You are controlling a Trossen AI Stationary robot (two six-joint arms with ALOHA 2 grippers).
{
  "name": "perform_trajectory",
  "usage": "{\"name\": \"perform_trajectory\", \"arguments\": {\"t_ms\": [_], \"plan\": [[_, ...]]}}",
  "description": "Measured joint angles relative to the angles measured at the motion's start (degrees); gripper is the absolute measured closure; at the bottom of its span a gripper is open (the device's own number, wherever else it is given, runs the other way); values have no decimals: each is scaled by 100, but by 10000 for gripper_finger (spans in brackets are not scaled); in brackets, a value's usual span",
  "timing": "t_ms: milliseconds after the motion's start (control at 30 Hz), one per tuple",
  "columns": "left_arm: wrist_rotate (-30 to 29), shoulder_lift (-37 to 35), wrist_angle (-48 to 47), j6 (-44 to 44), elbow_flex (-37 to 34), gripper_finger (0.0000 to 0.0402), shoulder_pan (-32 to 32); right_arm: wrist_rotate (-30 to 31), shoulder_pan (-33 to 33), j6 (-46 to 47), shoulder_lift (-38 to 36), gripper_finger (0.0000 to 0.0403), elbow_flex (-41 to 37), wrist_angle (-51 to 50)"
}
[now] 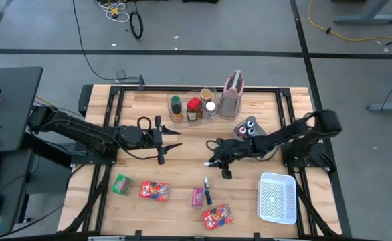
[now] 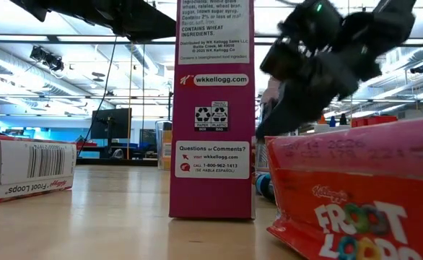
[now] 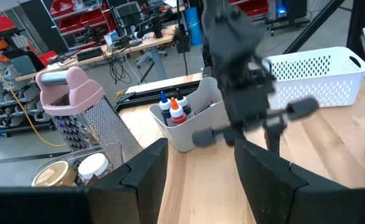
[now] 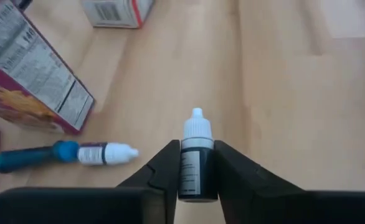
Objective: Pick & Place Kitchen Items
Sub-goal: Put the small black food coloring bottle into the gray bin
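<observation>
My right gripper (image 4: 195, 180) is shut on a small dark bottle with a white dropper cap (image 4: 197, 127), above the table's middle (image 1: 213, 161). A white-capped bottle (image 4: 58, 152) lies on its side on the wood, near a pink packet (image 1: 197, 196) that stands upright. Two red packets (image 1: 154, 191) (image 1: 217, 215) and a green packet (image 1: 122, 184) lie along the near edge. My left gripper (image 3: 198, 168) is open, hovering left of centre (image 1: 166, 142) and facing the right arm. My right gripper pinches the small bottle by its dark body (image 4: 195, 165) between the two fingers. The fingers lie along the bottle, and the white cap sticks out past their ends. They slant down toward the table's left. The bottle is lifted clear of the wood.
A clear bin with spice jars (image 1: 192, 106) and a pinkish jug (image 1: 233, 94) stand at the far side. A grey cup with coloured-cap bottles (image 1: 248, 128) sits by the right arm. A white mesh basket (image 1: 277, 197) is at the near right. Bare wood lies between the grippers.
</observation>
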Motion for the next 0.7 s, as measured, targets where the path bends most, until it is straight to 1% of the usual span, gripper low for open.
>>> {"name": "perform_trajectory", "arguments": {"t_ms": [67, 200, 300, 400, 467, 567, 633, 700], "plan": [[0, -1, 2, 0, 0, 207, 0, 189, 10, -2, -492, 309, 1, -560], [0, -1, 4, -2, 0, 207, 0, 902, 36, 113, -1721, 316, 2, -2093], [0, -1, 2, -24, 0, 207, 0, 1387, 80, 642, -2632, 323, 2, -3286], [0, -1, 3, -37, 0, 207, 0, 1822, 157, 1503, -3369, 319, 7, -4614], [0, 0, 4, 13, 0, 207, 0, 1909, 208, 2137, -3675, 314, 7, -5500], [0, -1, 4, 77, 0, 207, 0, 1999, 275, 2811, -3844, 310, 7, -6508], [0, 0, 4, 147, 0, 207, 0, 2069, 301, 3053, -3835, 309, 7, -6935], [0, 0, 4, 153, 0, 207, 0, 2194, 312, 3176, -3815, 309, 7, -7129]]}}
